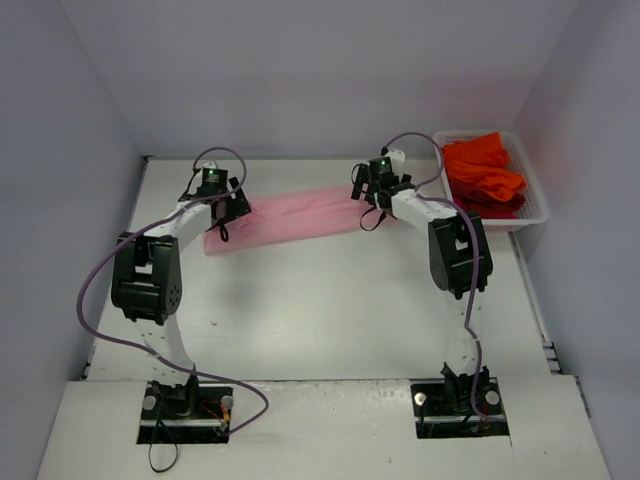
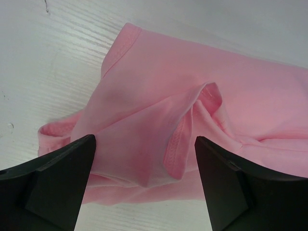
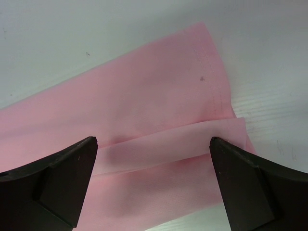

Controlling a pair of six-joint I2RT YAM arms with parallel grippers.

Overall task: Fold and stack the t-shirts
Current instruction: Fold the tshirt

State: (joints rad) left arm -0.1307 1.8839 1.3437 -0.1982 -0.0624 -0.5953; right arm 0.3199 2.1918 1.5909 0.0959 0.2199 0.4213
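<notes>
Hovering spread wide, left fingers [image 2: 53, 178] and right fingers [image 3: 57, 180] straddle opposite ends of the pink t-shirt [image 1: 295, 215], open table [image 1: 300, 310] nearer.

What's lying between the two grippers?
A pink t-shirt, folded into a long band, spans the table from the left gripper to the right gripper, seen in the top view.

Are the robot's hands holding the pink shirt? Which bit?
No, nothing is held. The left gripper and the right gripper are both open, fingers wide apart over opposite ends of the pink t-shirt.
</notes>
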